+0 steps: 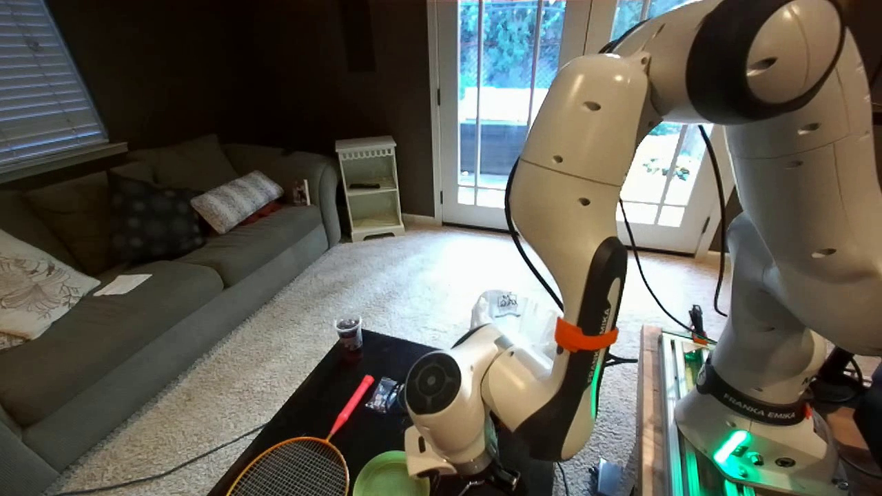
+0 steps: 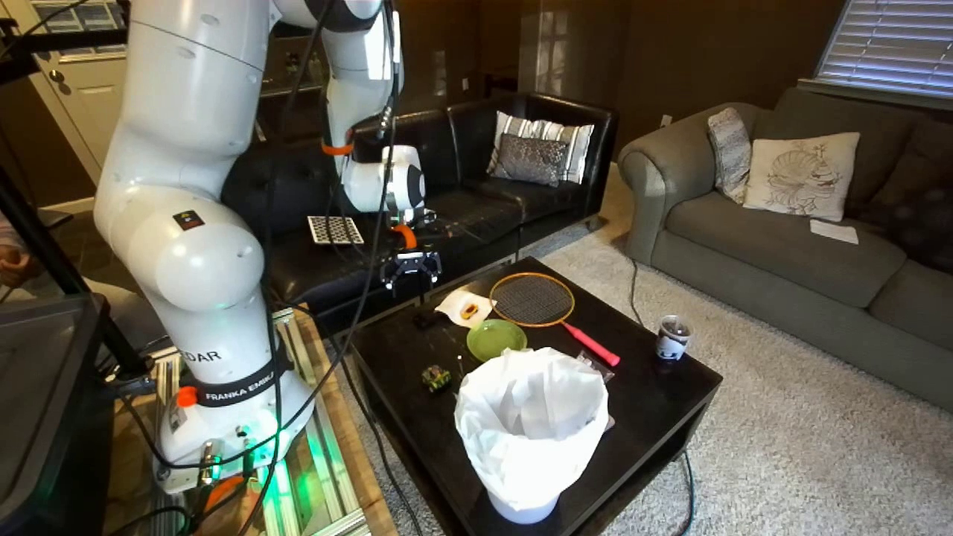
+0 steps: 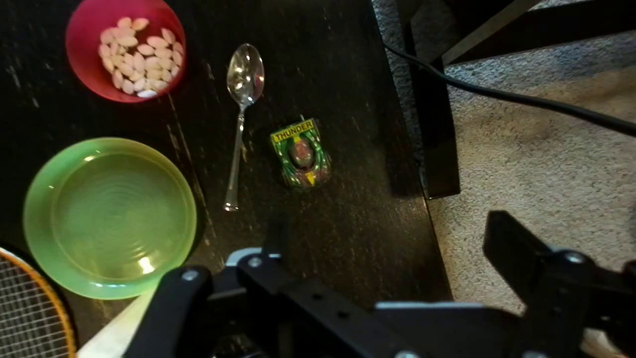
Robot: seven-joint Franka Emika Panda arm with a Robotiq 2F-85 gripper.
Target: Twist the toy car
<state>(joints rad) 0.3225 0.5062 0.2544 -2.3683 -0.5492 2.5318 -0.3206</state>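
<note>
The toy car is small, green and red with a yellow "THUNDER" label. It lies on the dark table in the wrist view, right of the spoon. It also shows as a small green shape near the table's edge in an exterior view. My gripper is open, with its fingers wide apart and nothing between them. In an exterior view the gripper hangs above the table's far corner, away from the car. In the other outside picture the car is hidden behind the arm or out of frame.
A silver spoon, a red cup with pale seeds and a green plate lie near the car. A badminton racket, a white-lined bin and a drink cup are also on the table.
</note>
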